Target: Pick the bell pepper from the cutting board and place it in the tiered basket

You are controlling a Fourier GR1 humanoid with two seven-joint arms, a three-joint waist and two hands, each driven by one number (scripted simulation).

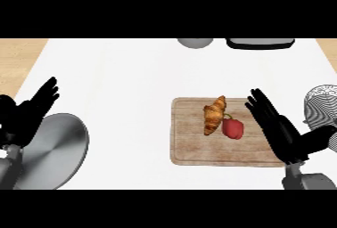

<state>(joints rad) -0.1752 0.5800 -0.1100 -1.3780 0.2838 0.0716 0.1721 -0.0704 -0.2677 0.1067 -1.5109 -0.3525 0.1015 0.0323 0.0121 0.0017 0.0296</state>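
At the 8 o'clock position you saw the left hand [30,113] resting near the edge of the view, its fingers straight and released, holding nothing, above a round grey plate [56,149]. At 4 o'clock the right hand [280,127] lay over the right edge of the cutting board [197,153], its fingers extended toward 11 o'clock and grasping nothing. Just beside those fingers, at their 9 o'clock, the red bell pepper [233,128] sat on the board, touching a croissant [214,115] on its 10 o'clock side. At 3 o'clock you saw the wire tiered basket [322,107], partly cut off by the view. At 12 o'clock a grey rounded object [195,42] and a dark tray-like item [260,43] stood at the far end of the white counter [125,80].
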